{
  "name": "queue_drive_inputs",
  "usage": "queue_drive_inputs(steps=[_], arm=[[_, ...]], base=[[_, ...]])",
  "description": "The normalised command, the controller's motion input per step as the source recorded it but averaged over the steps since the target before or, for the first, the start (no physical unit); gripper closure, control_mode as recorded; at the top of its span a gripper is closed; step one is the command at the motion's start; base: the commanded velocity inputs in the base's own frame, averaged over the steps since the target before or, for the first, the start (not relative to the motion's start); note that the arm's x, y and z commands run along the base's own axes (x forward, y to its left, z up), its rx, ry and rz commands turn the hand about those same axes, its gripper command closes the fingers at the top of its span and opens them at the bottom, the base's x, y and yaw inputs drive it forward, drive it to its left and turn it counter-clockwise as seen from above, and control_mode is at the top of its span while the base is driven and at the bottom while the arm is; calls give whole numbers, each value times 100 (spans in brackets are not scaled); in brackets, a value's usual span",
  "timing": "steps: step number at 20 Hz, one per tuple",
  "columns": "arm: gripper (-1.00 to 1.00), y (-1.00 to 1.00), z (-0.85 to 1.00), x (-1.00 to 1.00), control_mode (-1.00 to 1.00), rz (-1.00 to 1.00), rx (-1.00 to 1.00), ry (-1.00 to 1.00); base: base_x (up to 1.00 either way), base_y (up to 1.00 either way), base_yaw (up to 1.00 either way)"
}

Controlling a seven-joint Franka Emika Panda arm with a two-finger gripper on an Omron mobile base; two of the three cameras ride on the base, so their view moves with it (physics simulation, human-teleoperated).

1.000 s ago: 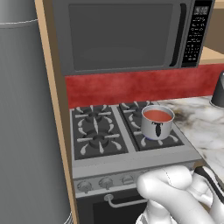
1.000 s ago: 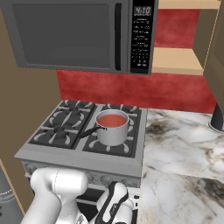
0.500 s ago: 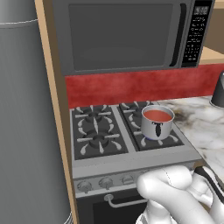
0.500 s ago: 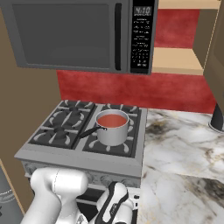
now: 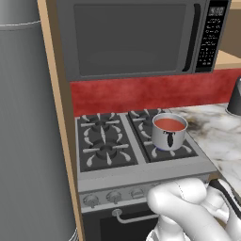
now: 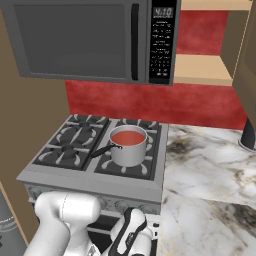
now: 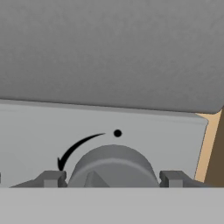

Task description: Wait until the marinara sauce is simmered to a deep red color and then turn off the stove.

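The marinara sauce [image 5: 169, 124] [image 6: 127, 137] is a smooth orange-red surface in a small steel saucepan [image 5: 168, 139] [image 6: 130, 154] on the front right burner of the stove [image 5: 101, 147] [image 6: 69, 146]. The pan's dark handle points left in the right base view. Round grey knobs [image 5: 113, 197] line the stove's front panel. In the hand view, my gripper [image 7: 111, 178] is open right at one grey knob [image 7: 113, 164], one fingertip [image 7: 51, 178] on each side. A black curved arrow and a dot are printed above that knob.
A dark microwave [image 5: 136, 37] [image 6: 85, 40] hangs above the stove, with red backsplash [image 5: 141, 94] behind. A marble counter [image 5: 221, 134] [image 6: 210, 165] runs to the right and carries a dark object [image 5: 235, 99] [image 6: 249, 135]. A tall grey appliance [image 5: 28, 141] stands at left.
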Motion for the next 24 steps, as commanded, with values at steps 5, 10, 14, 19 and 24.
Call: queue_drive_inputs(steps=[5, 10, 14, 19, 24], arm=[[100, 0, 0, 0, -100, 0, 0, 0], [100, 0, 0, 0, -100, 0, 0, 0], [100, 0, 0, 0, -100, 0, 0, 0], [100, 0, 0, 0, -100, 0, 0, 0], [100, 0, 0, 0, -100, 0, 0, 0]], base=[[0, 0, 0], [0, 0, 0], [0, 0, 0], [0, 0, 0], [0, 0, 0]])
